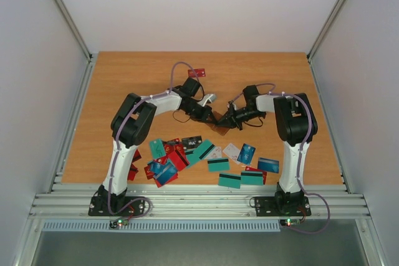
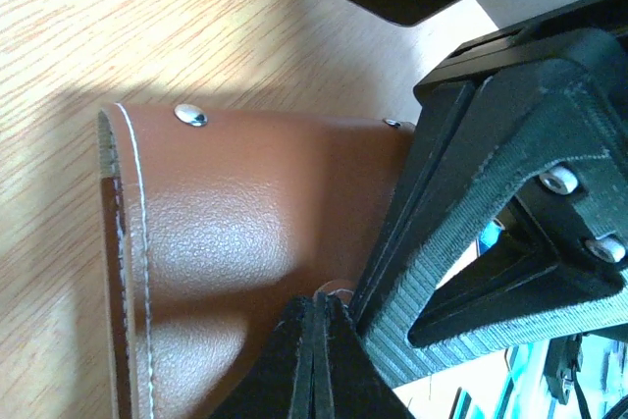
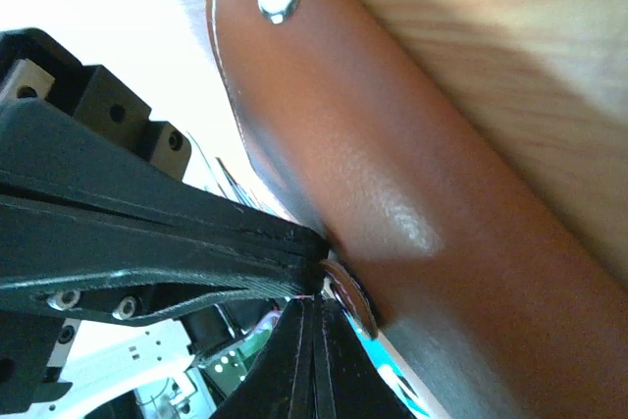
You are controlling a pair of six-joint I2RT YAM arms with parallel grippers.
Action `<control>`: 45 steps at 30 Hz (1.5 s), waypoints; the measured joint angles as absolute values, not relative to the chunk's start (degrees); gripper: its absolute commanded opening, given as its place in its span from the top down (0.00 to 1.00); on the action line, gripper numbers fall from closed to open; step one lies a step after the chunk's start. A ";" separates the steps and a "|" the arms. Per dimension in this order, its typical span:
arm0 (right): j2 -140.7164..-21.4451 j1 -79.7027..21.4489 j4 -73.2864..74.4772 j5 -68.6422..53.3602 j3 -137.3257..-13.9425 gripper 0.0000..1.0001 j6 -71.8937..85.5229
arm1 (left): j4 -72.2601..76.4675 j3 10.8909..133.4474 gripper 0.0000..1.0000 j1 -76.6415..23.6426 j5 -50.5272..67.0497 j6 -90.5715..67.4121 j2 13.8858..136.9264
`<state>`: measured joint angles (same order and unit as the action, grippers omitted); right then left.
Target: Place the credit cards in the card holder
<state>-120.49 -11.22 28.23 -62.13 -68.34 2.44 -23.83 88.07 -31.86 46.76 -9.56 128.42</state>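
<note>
**Both arms locked on the wallet at mid-table**

Here we are at the centre of the table (image 1: 124, 79), and both arms reach in to the same spot. The left gripper (image 2: 316, 313) is clenched tight, fingertips pressed together on the edge of the brown card holder (image 2: 235, 242). The right gripper (image 3: 316, 309) is pinched shut on it too, biting at a small leather tab. The two sets of black fingers sit just beside each other, so it's a two-handed grasp.

Through the left wrist camera the holder shows smooth brown leather with white stitching down one edge and a shiny stud (image 2: 190, 115) near its upper border, with wood grain showing beyond it.

And the credit cards (image 1: 218, 165)? They lie scattered along the near edge of the table, between the two arm bases: teal ones with black stripes towards the right, a jumble of red and blue overlapping towards the left. One lone red card (image 1: 200, 72) lies apart, towards the far edge beyond the left arm. No card can be seen between either gripper's fingers.
</note>
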 measured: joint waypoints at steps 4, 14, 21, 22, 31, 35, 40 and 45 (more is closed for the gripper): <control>-120.01 -11.62 31.59 -59.77 -68.36 0.99 -1.04 | -24.34 88.53 1.00 -32.03 46.70 -9.58 128.62; -118.78 -13.98 37.17 -52.60 -71.35 0.99 -3.20 | -24.18 88.51 0.75 -32.36 46.37 -11.20 128.27; -116.51 -14.63 40.77 -46.70 -73.10 0.99 -3.31 | -25.50 89.67 0.56 -32.56 42.28 -11.68 126.43; -115.92 -14.63 41.58 -45.76 -73.36 0.99 -3.31 | -26.00 89.93 0.54 -32.40 41.43 -11.84 126.06; -103.68 -14.52 47.79 -40.38 -82.08 0.69 -5.19 | -30.24 90.65 0.36 -29.52 34.61 -11.62 116.20; -96.20 -14.24 48.53 -36.64 -84.33 0.43 -6.46 | -31.73 89.82 0.11 -29.10 30.76 -11.03 108.12; -88.97 -13.54 49.52 -30.59 -84.29 0.21 -7.49 | -34.39 85.71 0.01 -28.95 24.47 -9.76 97.01; -82.94 -12.21 48.97 -25.15 -82.19 0.03 -8.80 | -38.85 80.62 0.01 -28.80 16.78 -8.34 89.30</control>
<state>-82.94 -12.21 48.97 -25.15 -82.19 -8.80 -38.85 80.62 -28.80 16.78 -8.34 89.30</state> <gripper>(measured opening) 0.879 0.994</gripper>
